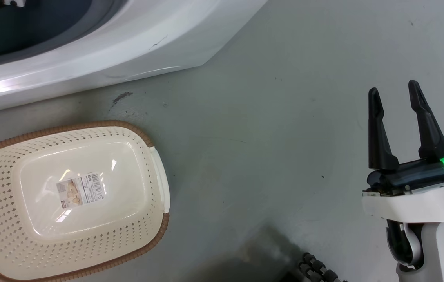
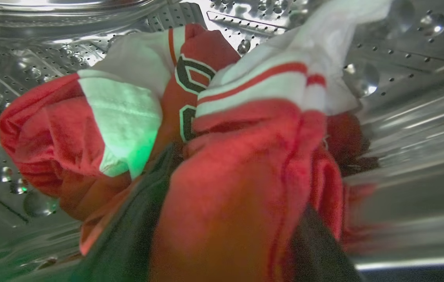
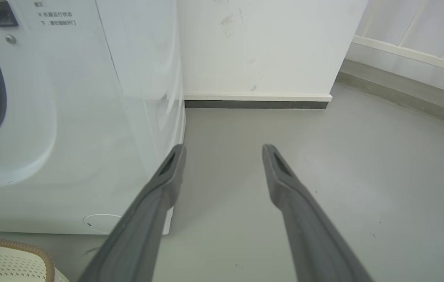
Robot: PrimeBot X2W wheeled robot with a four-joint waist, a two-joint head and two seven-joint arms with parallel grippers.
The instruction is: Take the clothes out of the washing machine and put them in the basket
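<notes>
Your left gripper [image 2: 229, 176] is sitting buried in the clothes [image 2: 88, 129] and I cannot tell its grip. Head view is showing the right gripper [image 1: 394, 88] at 4 o'clock, fingers apart, and the basket [image 1: 69, 127] at 8.

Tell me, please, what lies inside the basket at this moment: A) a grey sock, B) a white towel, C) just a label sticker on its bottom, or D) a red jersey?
C: the head view shows the basket holding no garment, just the label sticker, while the clothes are in the steel drum.
</notes>
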